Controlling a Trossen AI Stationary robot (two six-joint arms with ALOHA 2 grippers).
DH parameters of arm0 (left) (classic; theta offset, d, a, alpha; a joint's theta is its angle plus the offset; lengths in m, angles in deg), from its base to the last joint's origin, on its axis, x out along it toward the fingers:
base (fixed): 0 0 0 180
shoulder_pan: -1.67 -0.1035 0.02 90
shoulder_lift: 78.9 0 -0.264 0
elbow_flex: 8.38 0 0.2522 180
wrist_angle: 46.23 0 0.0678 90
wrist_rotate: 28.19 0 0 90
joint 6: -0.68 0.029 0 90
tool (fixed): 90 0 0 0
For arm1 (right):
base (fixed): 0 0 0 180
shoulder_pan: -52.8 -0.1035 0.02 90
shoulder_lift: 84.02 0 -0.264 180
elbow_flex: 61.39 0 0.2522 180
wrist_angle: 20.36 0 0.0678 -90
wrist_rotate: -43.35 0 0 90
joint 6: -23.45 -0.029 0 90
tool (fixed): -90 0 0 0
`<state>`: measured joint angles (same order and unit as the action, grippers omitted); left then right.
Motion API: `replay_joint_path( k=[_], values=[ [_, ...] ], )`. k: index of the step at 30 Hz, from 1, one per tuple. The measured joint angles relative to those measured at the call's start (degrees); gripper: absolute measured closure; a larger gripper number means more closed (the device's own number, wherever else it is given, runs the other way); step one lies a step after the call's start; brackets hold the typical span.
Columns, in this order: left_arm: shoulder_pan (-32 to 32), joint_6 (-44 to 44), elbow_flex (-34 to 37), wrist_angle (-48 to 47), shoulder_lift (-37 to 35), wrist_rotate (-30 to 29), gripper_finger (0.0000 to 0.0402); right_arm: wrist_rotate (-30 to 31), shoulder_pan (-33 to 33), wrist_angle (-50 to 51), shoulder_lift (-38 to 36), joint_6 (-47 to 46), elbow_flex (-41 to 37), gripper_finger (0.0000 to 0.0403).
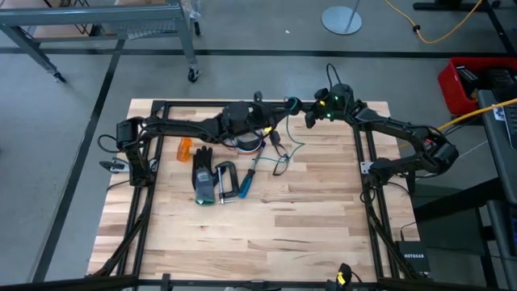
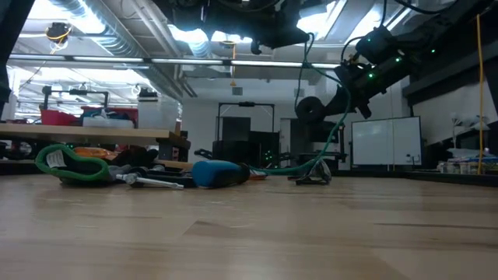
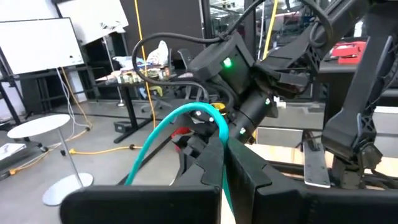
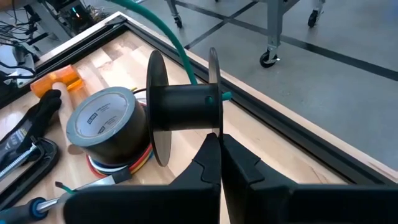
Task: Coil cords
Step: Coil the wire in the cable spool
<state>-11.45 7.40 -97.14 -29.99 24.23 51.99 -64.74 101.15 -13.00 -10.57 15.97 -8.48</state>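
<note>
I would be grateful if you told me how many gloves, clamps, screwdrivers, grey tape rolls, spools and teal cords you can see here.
glove: 1
clamp: 1
screwdriver: 1
grey tape roll: 1
spool: 1
teal cord: 1
Total: 6

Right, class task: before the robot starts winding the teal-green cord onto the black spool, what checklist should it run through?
1. Left tool shut on the thin teal-green cord: ok.
2. Right tool pinching the black plastic spool by its flange: ok.
3. Cord's end anchored at the spool's hub: cannot tell.
4. Turns already on the hub: not ok, it looks bare.
5. Slack on the wooden table clear of the blue-handled screwdriver: cannot tell.
</note>
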Motion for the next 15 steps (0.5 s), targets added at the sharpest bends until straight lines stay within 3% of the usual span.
replay_joint_path(
  k=[7, 15],
  values=[
    [-0.02, -0.15, 0.00, 3.10, 0.00, 1.69, 0.0401, -0.61, -0.41, -1.66, 0.00, -1.28, 0.00, 0.0402],
    [0.33, -0.77, 0.00, 3.74, 0.33, 3.54, 0.0401, 2.22, -7.03, -10.08, -0.02, -1.44, 0.00, 0.0402]
  ],
)
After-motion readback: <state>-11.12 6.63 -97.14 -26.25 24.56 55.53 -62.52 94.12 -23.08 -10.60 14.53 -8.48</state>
